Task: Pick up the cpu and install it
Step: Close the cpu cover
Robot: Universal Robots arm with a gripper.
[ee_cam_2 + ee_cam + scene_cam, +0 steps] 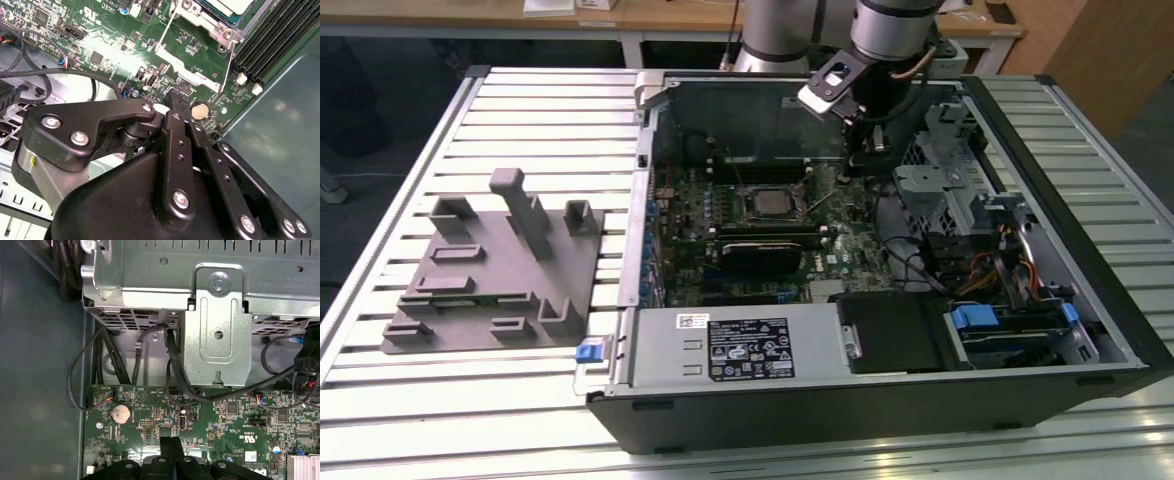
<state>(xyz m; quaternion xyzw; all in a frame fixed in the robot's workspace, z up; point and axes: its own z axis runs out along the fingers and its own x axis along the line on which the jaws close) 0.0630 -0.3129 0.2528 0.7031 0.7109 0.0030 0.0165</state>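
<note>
1. While the slatted table (480, 400) carries the whole job, the open computer case (881, 410) lies on its side upon it. A grey parts fixture (494, 270) sits beside the case on the exterior view's left.
2. Inside the case the green motherboard (854, 245) lies flat. The arm reaches down over it, on the exterior view's right of the processor seat.
3. The gripper (178, 97) (172, 442) hangs low over the board. In both wrist views its fingers lie together, with nothing seen between them. Whether the tips touch the board cannot be told.
4. The socket (200, 22), with its bright metal frame, lies near the tips but apart from them.
5. The cpu (235, 6) rests inside that socket, not in the gripper, and its pale silver top shows within the frame in the second wrist view.
6. A coin cell (200, 109) sits just beside the tips.
7. Judgement: picking and placing look done, so the step in hand seems to be the securing end of the install. Whether the frame is latched cannot be told.
8. Judgement: any further move here calls for small, well-aimed motion, since the closed tips stand among fine board parts and close to the frame's thin wire.
</note>
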